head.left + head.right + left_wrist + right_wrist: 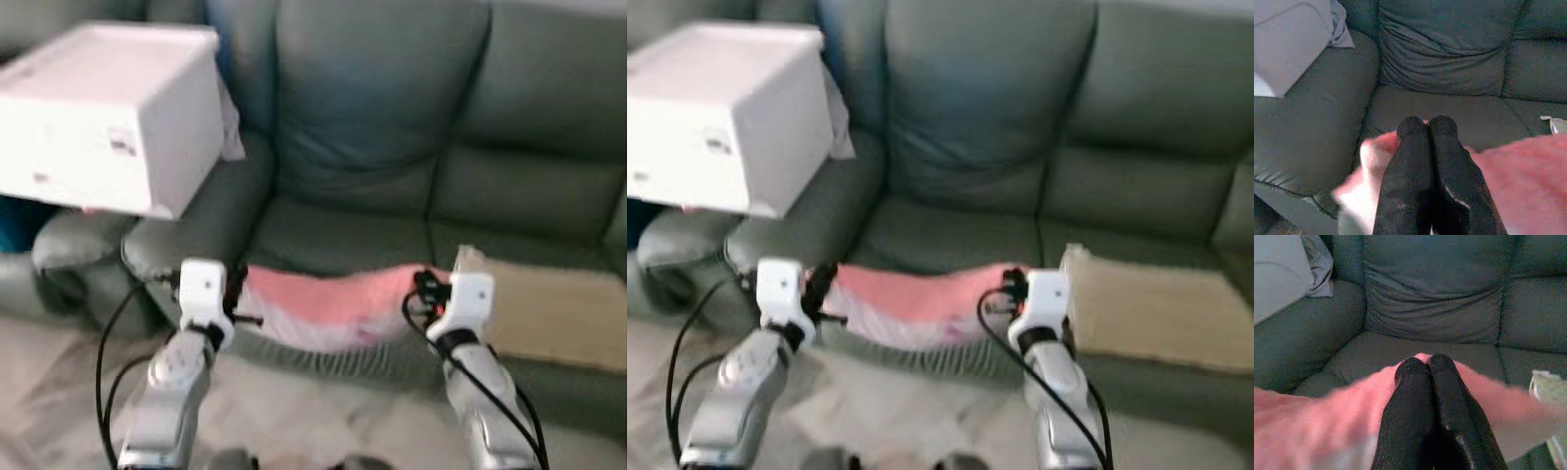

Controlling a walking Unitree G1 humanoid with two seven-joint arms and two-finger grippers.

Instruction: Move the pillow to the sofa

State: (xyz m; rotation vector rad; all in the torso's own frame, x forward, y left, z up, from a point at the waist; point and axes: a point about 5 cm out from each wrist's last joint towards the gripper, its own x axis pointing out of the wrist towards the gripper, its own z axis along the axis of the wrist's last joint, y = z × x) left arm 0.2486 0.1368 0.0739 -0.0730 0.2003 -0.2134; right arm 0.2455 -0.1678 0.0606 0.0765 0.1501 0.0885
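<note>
Two grippers, left (233, 299) and right (423, 290), pinch the pink-and-white pillow (328, 305) ends; it sags above the sofa (382, 147) edge.

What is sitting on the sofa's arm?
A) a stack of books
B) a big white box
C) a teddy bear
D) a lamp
B: a big white box rests on the grey sofa's arm, to the robot's left of the pink pillow that both end effectors hold.
</note>
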